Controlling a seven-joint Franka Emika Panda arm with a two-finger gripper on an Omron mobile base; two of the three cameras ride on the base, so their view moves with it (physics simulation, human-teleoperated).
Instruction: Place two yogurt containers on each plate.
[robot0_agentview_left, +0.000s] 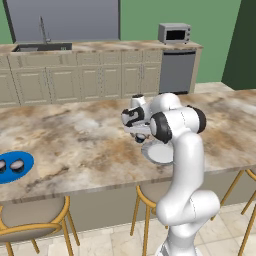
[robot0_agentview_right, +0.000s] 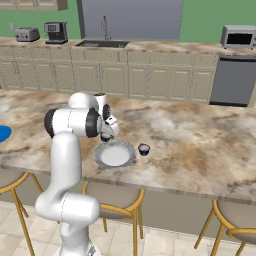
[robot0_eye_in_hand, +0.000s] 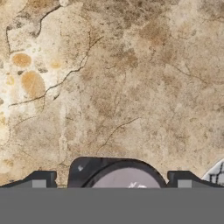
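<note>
So the pincer is open around a yogurt container: the hand view has the cup's dark rim and pale top sitting loosely between the two finger tips, with bare marble tabletop below it. From the base views the cup stands just off the far edge of the grey-white plate, not over the middle, so it looks like a grasp about to be made rather than a drop. Makes sense, since that plate looks bare and needs two.

A second yogurt cup sits on the tabletop just beside that plate's right rim, near but apparently not touching. Probably the next one to go.

Well off to the left, the blue plate already carries two containers side by side, so that half reads as done.

Judging from this, the cup, once gripped, needs to come a bit nearer, over the plate's flat centre, before letting go, because the raised rim could tip it.
</note>
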